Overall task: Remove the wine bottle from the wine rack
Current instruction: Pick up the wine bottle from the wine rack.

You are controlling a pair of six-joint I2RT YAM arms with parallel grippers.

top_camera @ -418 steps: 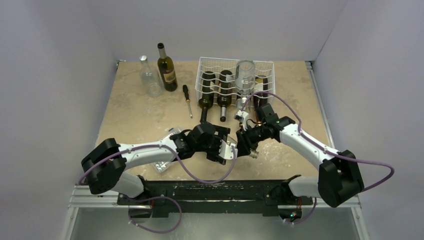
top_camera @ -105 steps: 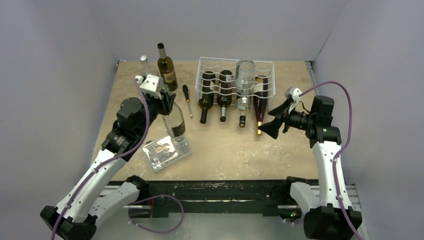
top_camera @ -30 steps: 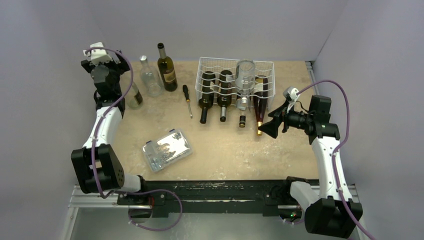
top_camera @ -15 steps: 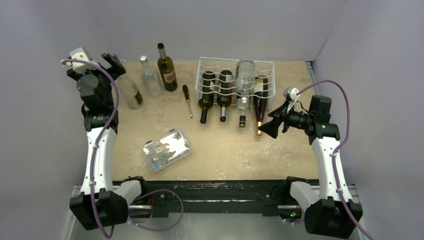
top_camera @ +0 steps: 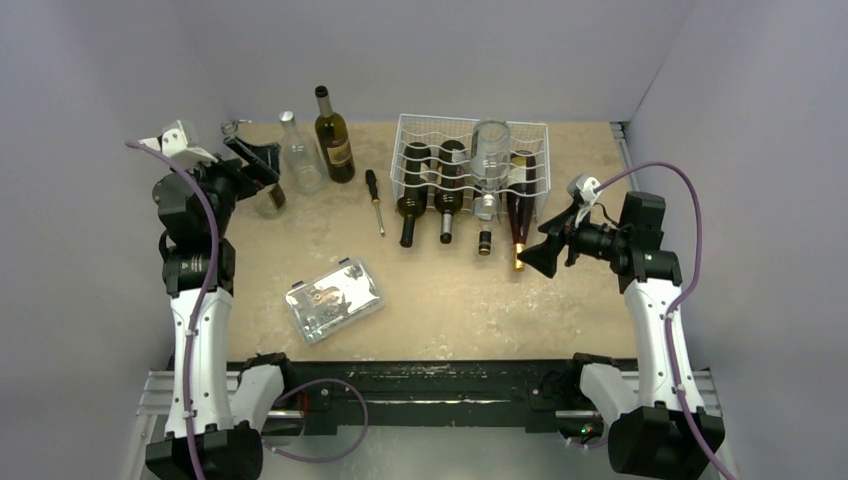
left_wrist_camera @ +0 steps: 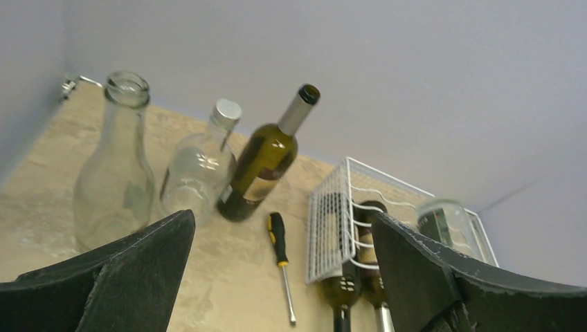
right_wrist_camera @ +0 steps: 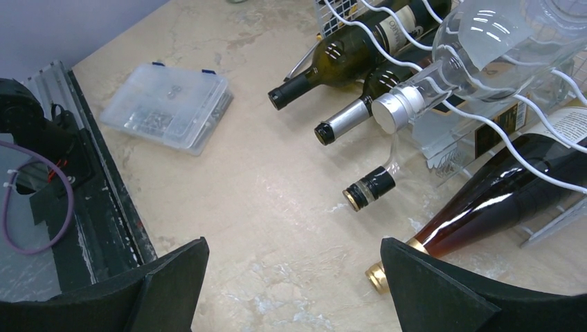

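1. Standing tall at 9 o'clock, the left arm's left gripper (top_camera: pixel 258 160) gapes wide, empty.
2. The wine bottle (left_wrist_camera: pixel 114 173) stands beside it, off the wine rack (top_camera: pixel 470 125) at 12 o'clock.
3. The right gripper (top_camera: pixel 532 250) points to 9 o'clock, also wide, empty.

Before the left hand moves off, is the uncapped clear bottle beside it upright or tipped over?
Upright: the uncapped clear bottle stands on its base on the table, open mouth pointing up.
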